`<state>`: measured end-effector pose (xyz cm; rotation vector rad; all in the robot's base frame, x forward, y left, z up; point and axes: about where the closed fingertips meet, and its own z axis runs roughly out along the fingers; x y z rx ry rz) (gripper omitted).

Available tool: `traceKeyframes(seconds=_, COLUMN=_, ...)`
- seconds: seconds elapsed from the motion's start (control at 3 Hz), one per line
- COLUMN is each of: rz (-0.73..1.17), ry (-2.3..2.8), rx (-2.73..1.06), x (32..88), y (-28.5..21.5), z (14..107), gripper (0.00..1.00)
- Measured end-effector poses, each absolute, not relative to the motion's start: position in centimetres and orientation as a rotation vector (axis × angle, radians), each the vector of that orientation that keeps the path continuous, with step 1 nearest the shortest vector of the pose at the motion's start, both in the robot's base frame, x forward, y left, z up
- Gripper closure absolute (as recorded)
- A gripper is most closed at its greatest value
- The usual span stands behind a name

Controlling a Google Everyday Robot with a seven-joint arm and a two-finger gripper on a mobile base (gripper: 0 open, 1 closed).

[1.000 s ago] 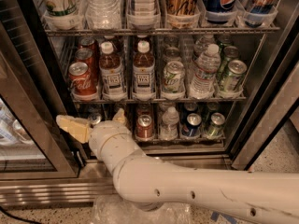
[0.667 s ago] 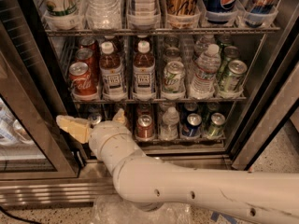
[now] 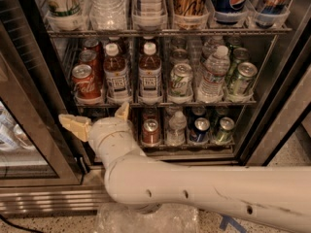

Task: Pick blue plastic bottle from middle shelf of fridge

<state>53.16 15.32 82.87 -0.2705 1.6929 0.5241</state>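
The fridge [image 3: 39,125] stands open, with wire racks of drinks. On the middle shelf [image 3: 165,102] two blue plastic bottles of brown liquid with white caps stand side by side, the left one [image 3: 116,76] and the right one [image 3: 149,74]. A red can [image 3: 86,84] is to their left. A green can [image 3: 181,80], a clear water bottle [image 3: 213,74] and another green can [image 3: 241,79] are to their right. My gripper [image 3: 97,119] is open and empty, just below the front edge of the middle shelf, under the left bottle. Its fingers [image 3: 74,126] are spread wide.
The top rack [image 3: 165,31] holds large bottles and cups. The bottom rack [image 3: 189,143] holds short cans and a small clear bottle. The dark door frame [image 3: 272,120] runs down the right. The glass door [image 3: 19,144] is at the left. My white arm [image 3: 204,188] crosses the foreground.
My gripper has edged slightly upward towards the middle shelf. The drinks have not moved.
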Motion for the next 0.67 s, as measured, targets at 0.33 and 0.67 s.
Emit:
traceKeyframes(seconds=0.33, rz=0.37, ry=1.632, rx=-0.307, x=53.8, y=15.0, z=84.6, gripper=0.0)
traceKeyframes(seconds=0.67, rz=0.246, ry=1.58, rx=-0.28, x=53.5, y=14.2, z=85.8, gripper=0.0)
